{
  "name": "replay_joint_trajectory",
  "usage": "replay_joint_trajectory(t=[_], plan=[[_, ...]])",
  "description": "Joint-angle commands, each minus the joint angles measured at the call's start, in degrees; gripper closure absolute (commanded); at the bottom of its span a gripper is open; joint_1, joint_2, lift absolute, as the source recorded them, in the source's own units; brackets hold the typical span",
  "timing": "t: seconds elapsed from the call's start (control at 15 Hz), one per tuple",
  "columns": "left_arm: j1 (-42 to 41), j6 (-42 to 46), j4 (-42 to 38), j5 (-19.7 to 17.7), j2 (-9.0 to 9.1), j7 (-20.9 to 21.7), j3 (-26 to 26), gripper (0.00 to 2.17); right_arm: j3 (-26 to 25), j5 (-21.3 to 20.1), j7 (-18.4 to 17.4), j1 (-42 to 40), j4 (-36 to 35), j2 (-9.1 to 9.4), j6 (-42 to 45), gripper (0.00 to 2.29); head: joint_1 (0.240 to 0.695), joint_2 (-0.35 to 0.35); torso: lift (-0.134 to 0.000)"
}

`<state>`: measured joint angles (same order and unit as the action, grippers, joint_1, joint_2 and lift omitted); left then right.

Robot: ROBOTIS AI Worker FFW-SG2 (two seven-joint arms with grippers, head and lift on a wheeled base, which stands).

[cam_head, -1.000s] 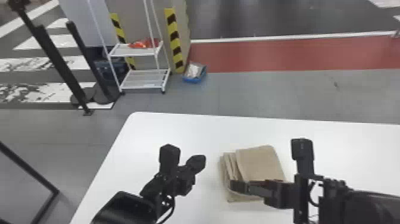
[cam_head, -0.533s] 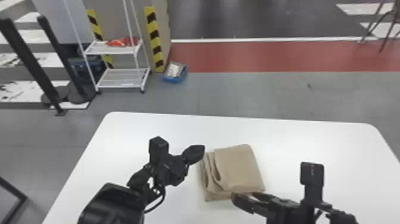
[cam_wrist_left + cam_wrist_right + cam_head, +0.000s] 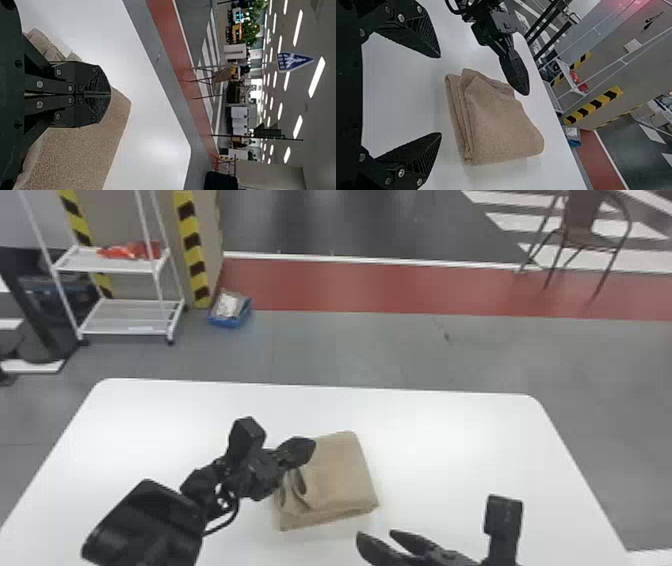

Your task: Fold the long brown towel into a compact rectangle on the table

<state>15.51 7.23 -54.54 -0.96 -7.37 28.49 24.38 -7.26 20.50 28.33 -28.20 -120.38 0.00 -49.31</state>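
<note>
The towel (image 3: 502, 122) lies on the table (image 3: 450, 450) as a thick, folded bundle, just ahead of the right gripper's (image 3: 440, 95) fingertips and apart from them; those fingers are spread wide, with no cloth between them. The left gripper (image 3: 110, 95) has its fingers pressed together, no fabric showing in the pinch, and its tips sit over the bundle's left side; whether they touch it, one cannot tell. Beside those tips the layers gape in loose loops. The cloth looks light, soft and napped, so it should grip well between fingers and come to no harm from a firm squeeze. It probably springs a little and lets its layers creep. The surest hold is likely the stacked near edge facing the right jaws, all layers together; pinching only the top ply risks opening the fold. Pressing the loops flat from above seems safer than tugging.
</note>
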Motion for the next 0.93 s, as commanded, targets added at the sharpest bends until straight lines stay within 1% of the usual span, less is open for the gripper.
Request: replay_joint_trajectory(t=[0.0,0.07,0.33,0.4,0.47,0.53,0.67,0.87], plan=[[0.4,-0.5,1.2,4.6,0.25,-1.4,1.6,1.79,-0.3,0.2,-0.3,-1.0,-0.3,0.05,0.7,0.22,0.695,-0.123,0.0],[0.4,-0.9,1.4,5.4,0.25,-2.0,2.5,1.79,0.0,-0.4,-1.1,-0.7,0.1,0.05,1.9,0.22,0.695,-0.134,0.0],[0.4,-2.3,2.2,9.7,0.25,-6.3,4.5,1.79,0.4,-3.1,-1.7,4.0,4.5,0.05,4.0,0.22,0.695,-0.147,0.0],[0.3,-4.2,2.4,10.9,0.25,-8.0,5.9,1.79,1.4,-4.8,-2.1,5.5,6.1,0.05,4.0,0.24,0.695,-0.147,0.0],[-0.1,-4.7,2.4,11.8,0.16,-8.6,6.4,1.79,2.5,-6.9,-2.9,6.8,8.1,0.05,4.2,0.28,0.695,-0.147,0.0],[-0.6,-5.6,2.1,12.0,-0.01,-8.9,6.5,1.79,2.9,-8.0,-3.2,7.9,10.0,0.05,4.4,0.28,0.695,-0.145,0.0],[-2.3,-10.2,-0.5,12.6,-0.8,-9.9,6.4,1.79,3.3,-9.2,-3.4,9.7,13.0,0.05,4.7,0.28,0.695,-0.139,0.0],[-5.5,-17.4,-7.2,12.6,-2.21,-10.7,4.9,1.79,3.7,-9.6,-3.7,12.0,15.5,0.05,4.7,0.28,0.695,-0.121,0.0]])
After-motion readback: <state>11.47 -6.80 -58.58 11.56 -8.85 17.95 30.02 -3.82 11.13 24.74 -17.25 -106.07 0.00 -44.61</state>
